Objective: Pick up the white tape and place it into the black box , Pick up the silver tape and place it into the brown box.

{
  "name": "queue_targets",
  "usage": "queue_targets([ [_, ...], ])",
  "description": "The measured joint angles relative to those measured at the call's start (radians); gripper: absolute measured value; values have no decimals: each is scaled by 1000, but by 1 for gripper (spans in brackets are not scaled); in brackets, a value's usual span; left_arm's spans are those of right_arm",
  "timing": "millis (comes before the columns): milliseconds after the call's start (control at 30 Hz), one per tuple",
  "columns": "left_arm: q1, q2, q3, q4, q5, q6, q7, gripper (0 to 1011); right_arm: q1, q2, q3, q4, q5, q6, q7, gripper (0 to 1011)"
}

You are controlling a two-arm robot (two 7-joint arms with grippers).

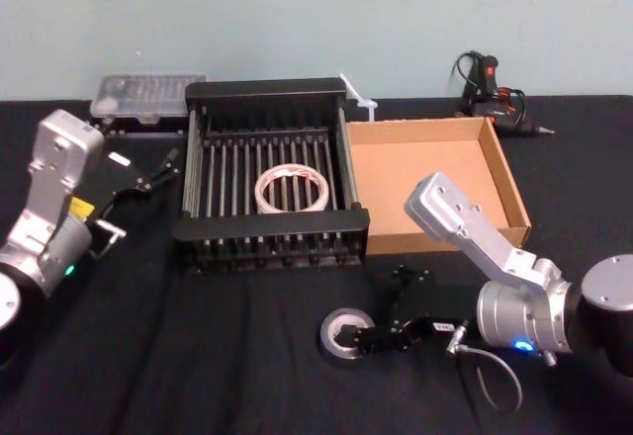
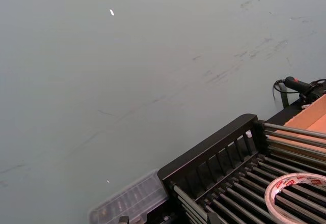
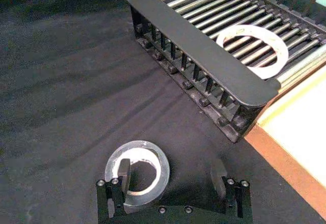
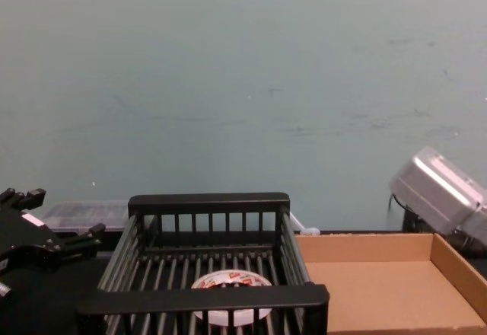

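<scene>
The robot's right arm reaches in from the lower right, its silver link angled up in front of the brown box and its wrist bent low over the black cloth-covered table (image 1: 198,366). The right gripper (image 3: 171,172) hovers low over the table with its fingers spread: one finger (image 3: 124,170) is above the silver tape (image 1: 329,334), a dark grey roll with a shiny top lying flat on the cloth in front of the black box, and the other finger stands outside the roll and apart from it, so nothing is clamped. The white tape (image 1: 263,193), a white roll with red printing, lies flat on the barred floor of the black box (image 1: 267,225), a slatted plastic crate with a thick rim. Just beside the crate, on the robot's right, sits the brown box (image 1: 425,183), a shallow cardboard tray. The left arm rises at the left edge, and the left gripper (image 1: 156,171) is held beside the crate's left wall, fingers apart and holding nothing.
</scene>
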Motion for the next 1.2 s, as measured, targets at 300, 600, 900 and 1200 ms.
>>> queue_targets([
  [300,0,0,0,0,0,0,0,1001,7,-9,-5,16,-4,2,0,1002],
  [600,0,0,0,0,0,0,0,1001,14,-16,-12,30,-13,6,3,1002],
  [900,0,0,0,0,0,0,0,1001,18,-21,-15,37,-18,11,6,1002],
  [1200,0,0,0,0,0,0,0,1001,18,-21,-14,38,-19,11,5,1002],
])
